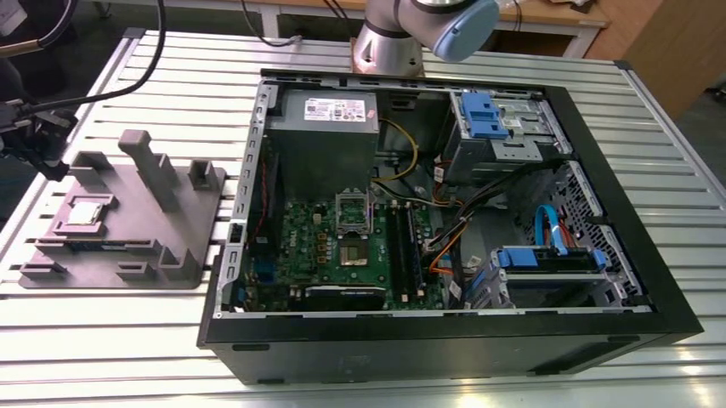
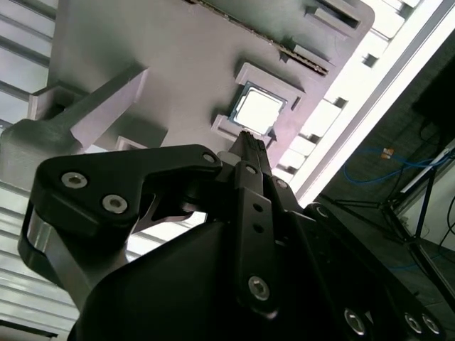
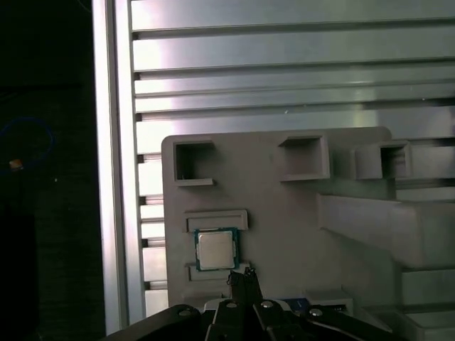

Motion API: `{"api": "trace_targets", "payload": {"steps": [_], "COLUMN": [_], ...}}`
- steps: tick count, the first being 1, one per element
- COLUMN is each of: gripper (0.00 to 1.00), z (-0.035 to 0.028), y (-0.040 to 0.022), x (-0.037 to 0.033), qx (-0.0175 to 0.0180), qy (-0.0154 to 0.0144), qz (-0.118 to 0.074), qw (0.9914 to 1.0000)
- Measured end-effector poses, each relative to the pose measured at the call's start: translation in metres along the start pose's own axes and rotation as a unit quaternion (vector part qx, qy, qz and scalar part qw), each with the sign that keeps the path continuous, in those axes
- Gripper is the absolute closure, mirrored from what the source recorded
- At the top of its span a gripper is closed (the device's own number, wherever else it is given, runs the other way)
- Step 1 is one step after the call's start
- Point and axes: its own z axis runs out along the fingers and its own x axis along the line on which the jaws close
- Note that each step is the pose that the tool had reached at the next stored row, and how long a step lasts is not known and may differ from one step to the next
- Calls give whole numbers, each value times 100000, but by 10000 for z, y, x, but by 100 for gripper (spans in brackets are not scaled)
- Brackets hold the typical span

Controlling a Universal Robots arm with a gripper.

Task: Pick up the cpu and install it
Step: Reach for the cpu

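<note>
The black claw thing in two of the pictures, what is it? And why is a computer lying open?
That claw is the robot arm's gripper, its hand. Two little cameras ride near its wrist, so both wrist views look past it. Its tips are together and hold nothing. Just beyond them lies the cpu, a small shiny square chip, resting in a pocket of the grey tray. The exterior view comes from a camera off the arm: it shows the arm's base, the tray on the exterior view's left, and the open computer case beside it, all on a slatted metal table. The chip is meant for the computer; it is not picked up yet.
</note>
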Motion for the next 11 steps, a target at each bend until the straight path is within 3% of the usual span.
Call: {"api": "trace_targets", "payload": {"steps": [11], "gripper": [90], "z": [146], "y": [-22], "x": [42], "qx": [0], "qy": [1], "qz": [6], "qw": [100000]}}
